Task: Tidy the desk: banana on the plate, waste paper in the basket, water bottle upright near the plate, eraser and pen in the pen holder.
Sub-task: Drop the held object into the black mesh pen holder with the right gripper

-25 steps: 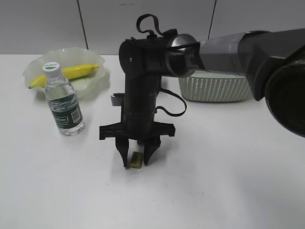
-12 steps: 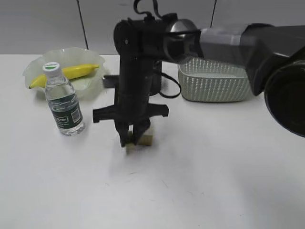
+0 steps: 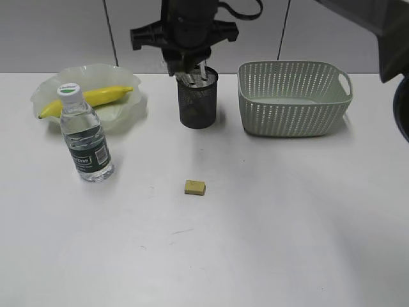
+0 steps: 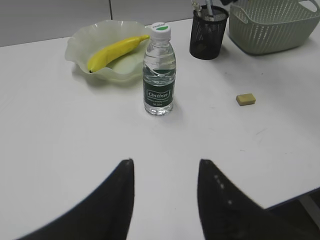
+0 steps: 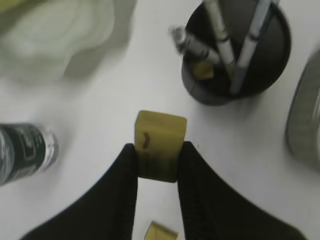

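Basket (image 3: 294, 99) sits right of pen holder (image 3: 198, 97); bottle (image 3: 85, 133) upright just in front of plate (image 3: 131, 96) w/ banana (image 3: 86, 98). One eraser (image 3: 195, 187) lies loose mid-desk (image 3: 287, 224), nothing near it. Right gripper (image 5: 157, 161) clamped on a 2nd eraser (image 5: 159, 142), above holder w/ pens (image 5: 220, 30); only right wrist cam shows that grip. Left gripper (image 4: 165, 192) jaws apart, empty, high over desk.

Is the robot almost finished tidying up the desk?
Nearly. Done: the banana lies on the plate, the water bottle stands upright beside it, and pens are in the pen holder. In hand: the right pincer grips an eraser above the holder. Left: a second eraser lies on the desk. No waste paper shows.
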{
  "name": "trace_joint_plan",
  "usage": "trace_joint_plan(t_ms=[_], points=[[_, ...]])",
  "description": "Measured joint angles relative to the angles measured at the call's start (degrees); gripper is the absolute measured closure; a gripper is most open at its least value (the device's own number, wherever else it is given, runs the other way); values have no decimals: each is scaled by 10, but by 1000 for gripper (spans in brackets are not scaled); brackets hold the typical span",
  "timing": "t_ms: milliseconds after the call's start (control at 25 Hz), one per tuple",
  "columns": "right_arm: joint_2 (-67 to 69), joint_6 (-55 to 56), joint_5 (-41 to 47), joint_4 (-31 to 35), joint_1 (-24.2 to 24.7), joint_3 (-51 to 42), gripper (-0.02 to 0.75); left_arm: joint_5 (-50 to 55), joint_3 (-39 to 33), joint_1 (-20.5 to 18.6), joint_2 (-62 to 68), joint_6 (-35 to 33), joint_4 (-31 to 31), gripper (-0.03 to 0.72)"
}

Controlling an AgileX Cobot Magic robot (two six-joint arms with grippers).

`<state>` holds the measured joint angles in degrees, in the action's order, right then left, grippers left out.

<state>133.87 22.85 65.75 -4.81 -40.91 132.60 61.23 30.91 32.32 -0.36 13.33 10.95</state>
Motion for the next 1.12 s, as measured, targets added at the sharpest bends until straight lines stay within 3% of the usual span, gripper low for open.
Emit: trace_joint_plan(t_ms=[320, 760, 1040, 1120], points=[[17, 0, -93, -7, 56, 1, 532, 0, 0, 0, 0, 0, 0, 374], [76, -11, -171, -18, 59, 1, 532, 0, 0, 0, 0, 0, 0, 374], [83, -11, -173, -31, 59, 1, 342, 0, 0, 0, 0, 0, 0, 374], [79, -11, -169, -31, 59, 1, 320, 0, 0, 0, 0, 0, 0, 374]])
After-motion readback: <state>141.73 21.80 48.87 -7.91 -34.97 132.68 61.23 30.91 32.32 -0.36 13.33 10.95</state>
